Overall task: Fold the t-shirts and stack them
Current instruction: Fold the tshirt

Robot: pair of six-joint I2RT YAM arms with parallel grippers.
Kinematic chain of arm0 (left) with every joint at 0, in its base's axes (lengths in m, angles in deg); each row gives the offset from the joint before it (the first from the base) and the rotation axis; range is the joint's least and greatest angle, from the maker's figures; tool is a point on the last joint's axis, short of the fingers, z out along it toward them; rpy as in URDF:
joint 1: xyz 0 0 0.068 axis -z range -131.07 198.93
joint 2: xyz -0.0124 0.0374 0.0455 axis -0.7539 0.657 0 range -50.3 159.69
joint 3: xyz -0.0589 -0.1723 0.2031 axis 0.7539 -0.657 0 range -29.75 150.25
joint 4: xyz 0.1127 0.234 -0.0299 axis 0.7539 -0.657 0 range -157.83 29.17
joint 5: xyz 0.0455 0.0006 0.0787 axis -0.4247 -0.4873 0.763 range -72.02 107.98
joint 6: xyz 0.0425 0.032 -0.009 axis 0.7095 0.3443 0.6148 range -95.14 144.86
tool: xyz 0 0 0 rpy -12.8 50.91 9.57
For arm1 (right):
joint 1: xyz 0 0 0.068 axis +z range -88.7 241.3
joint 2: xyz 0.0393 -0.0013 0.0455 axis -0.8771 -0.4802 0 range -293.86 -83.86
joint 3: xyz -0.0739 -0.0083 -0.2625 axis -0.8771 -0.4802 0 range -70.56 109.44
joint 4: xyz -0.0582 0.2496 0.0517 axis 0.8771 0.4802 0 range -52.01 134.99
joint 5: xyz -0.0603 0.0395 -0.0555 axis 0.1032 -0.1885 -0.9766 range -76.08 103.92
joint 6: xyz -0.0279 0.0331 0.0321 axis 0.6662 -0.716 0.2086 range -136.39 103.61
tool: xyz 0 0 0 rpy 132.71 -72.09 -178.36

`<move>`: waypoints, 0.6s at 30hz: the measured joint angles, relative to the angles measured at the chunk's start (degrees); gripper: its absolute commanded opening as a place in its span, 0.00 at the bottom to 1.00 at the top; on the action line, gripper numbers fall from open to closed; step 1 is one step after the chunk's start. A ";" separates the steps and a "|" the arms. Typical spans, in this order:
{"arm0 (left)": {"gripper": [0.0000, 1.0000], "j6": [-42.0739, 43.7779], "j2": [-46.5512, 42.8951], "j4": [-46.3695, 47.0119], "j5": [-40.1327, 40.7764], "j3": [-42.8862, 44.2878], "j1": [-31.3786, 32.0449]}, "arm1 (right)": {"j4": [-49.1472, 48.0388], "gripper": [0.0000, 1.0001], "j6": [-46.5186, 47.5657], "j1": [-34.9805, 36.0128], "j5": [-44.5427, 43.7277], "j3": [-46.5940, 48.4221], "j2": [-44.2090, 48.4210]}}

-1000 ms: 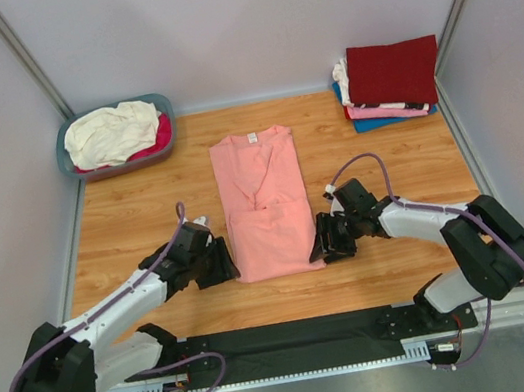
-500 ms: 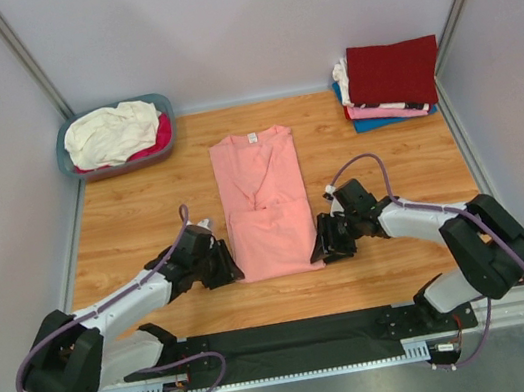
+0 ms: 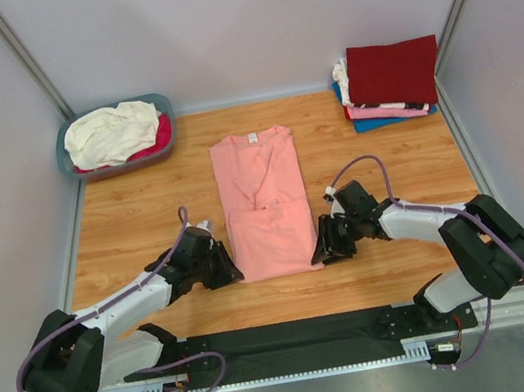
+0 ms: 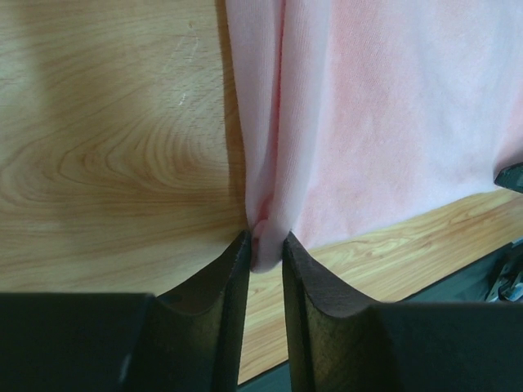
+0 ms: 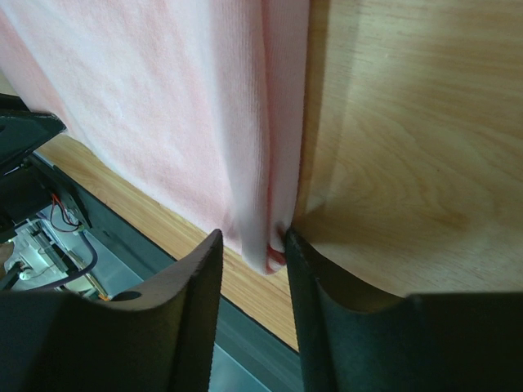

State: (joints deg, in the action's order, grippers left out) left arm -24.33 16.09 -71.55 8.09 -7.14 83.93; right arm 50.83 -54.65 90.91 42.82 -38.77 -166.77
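- The salmon-pink cloth t-shirt [image 3: 264,206] lay flat in the middle of the pale wooden bench [image 3: 133,214]. Its collar pointed to 12 o'clock, and its lower part was already doubled up over the body, so the near edge was a thick fold.
- The left gripper [image 3: 228,265] sat at the shirt's 7 o'clock corner. In the left wrist view its dark jaws were pinched on the bunched corner of that fold, with cloth filling the gap between them.
- The right gripper [image 3: 324,246] mirrored it at the 5 o'clock corner, jaws closing on the cloth edge there, low against the wood.
- Holding both near corners at once would probably serve to keep the folded edge straight and taut. The next fold, likely towards 12 o'clock, could then carry the layers evenly.
- Each grip took only the very tip of a corner, so I judged that a layer could slip out on lifting.
- At 2 o'clock a stack of folded tees stood against the wall, the dark red folded t-shirt [image 3: 392,71] on top, a pink one [image 3: 385,113] and a blue one [image 3: 371,123] beneath. This was evidently where the finished shirt belonged.
- At 10 o'clock the blue-grey plastic basket [image 3: 66,157] held a crumpled cream-white t-shirt [image 3: 109,132] over a magenta one [image 3: 162,134], waiting unfolded.
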 measured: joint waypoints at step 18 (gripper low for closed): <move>0.00 -1.60 -5.68 -8.02 1.70 -0.11 2.99 | 2.67 0.00 -1.27 1.66 -1.90 -2.75 5.29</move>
State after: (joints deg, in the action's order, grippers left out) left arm -25.93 10.40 -79.57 9.79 -7.25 86.93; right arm 53.50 -55.91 92.57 40.92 -41.52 -161.48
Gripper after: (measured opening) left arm 0.010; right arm 0.024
